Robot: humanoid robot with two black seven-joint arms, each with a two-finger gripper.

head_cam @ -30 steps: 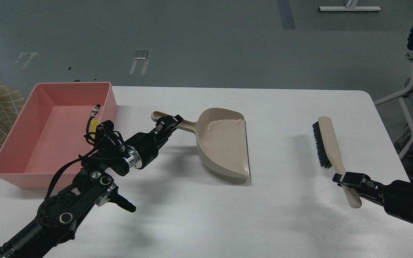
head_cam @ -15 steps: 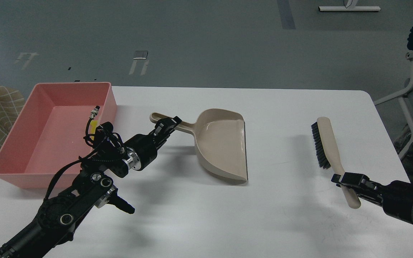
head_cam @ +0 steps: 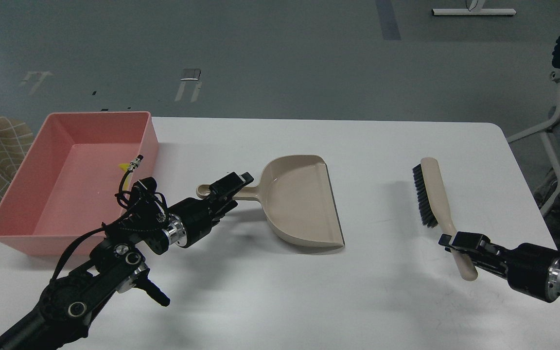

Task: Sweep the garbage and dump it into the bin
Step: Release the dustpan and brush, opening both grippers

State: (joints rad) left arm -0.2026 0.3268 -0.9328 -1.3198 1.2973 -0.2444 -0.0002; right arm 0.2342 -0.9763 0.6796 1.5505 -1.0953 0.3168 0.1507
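Since the dustpan (head_cam: 302, 204) has been lowered flatter at frame centre, being released by the left gripper (head_cam: 225, 187), and the brush (head_cam: 438, 206) shifted left in the right gripper (head_cam: 460, 241), dumping appears done: a yellow scrap (head_cam: 123, 166) lies in the bin (head_cam: 66, 175) at left.

A white table (head_cam: 358, 146) with rounded corners carries the things. A pink bin (head_cam: 12, 204) is set on it, left of and beyond the left gripper (head_cam: 229, 187). A beige dustpan (head_cam: 304, 204) is seen just right of that gripper, its front edge against the tabletop.
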